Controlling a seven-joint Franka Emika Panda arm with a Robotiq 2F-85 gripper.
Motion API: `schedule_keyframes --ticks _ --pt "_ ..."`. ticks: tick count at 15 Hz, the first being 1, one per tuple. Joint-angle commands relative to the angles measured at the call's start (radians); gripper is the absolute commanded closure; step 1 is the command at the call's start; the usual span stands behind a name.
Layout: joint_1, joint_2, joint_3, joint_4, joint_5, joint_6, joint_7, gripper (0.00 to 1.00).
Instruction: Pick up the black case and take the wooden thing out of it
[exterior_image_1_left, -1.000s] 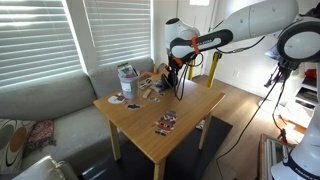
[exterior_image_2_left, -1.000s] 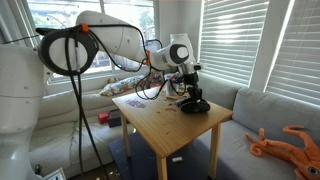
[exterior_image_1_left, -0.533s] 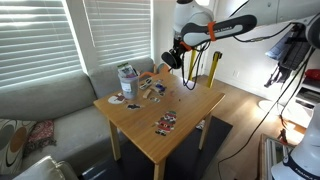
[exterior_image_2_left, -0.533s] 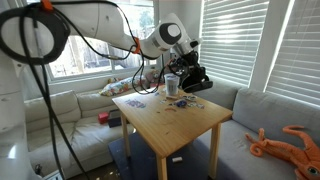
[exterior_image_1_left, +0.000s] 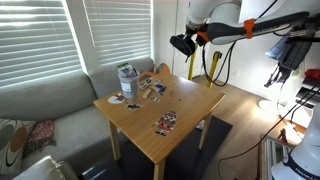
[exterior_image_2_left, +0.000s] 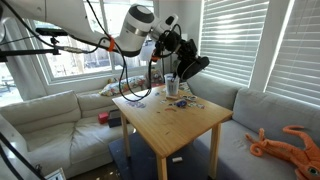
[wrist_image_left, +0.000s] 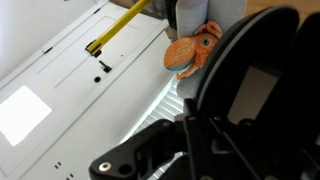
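The grey couch (exterior_image_1_left: 45, 105) fills the lower left in an exterior view, and the wooden table (exterior_image_1_left: 185, 100) sits mid-frame just beside it. The arm (exterior_image_1_left: 250, 22) stretches across the upper right, high above the tabletop. In an exterior view it reaches in from the upper left, and its gripper (exterior_image_2_left: 186, 60) is clenched on the black case (exterior_image_2_left: 194, 67), which hangs in the air above the table's far edge, clear of the wood. The wrist view is crowded: the case (wrist_image_left: 262, 85) fills the right half, dark and rounded, with the gripper's black linkage across the bottom. Its tan edge cannot be made out there.

An orange plush (exterior_image_2_left: 282, 141) lies on the right-hand couch at lower right. Back on the table, the grey-white cup (exterior_image_1_left: 127, 79) stands upright near the far corner, and scattered cards (exterior_image_1_left: 165, 122) lie flat on the wood. A yellow stick (exterior_image_1_left: 212, 68) stands behind the table.
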Motion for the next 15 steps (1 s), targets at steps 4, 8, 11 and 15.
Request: schedule_keyframes --ticks 4,8,11,15 --pt "-0.024 0.012 0.048 -0.059 -0.200 -0.008 0.086 0.95" --pt "-0.001 0.025 0.077 -0.079 -0.247 -0.078 -0.037 0.99" --pt "0.031 0.059 0.128 -0.089 -0.258 -0.192 -0.108 0.99" --pt "0.058 0.093 0.164 -0.144 -0.295 -0.344 -0.165 0.99"
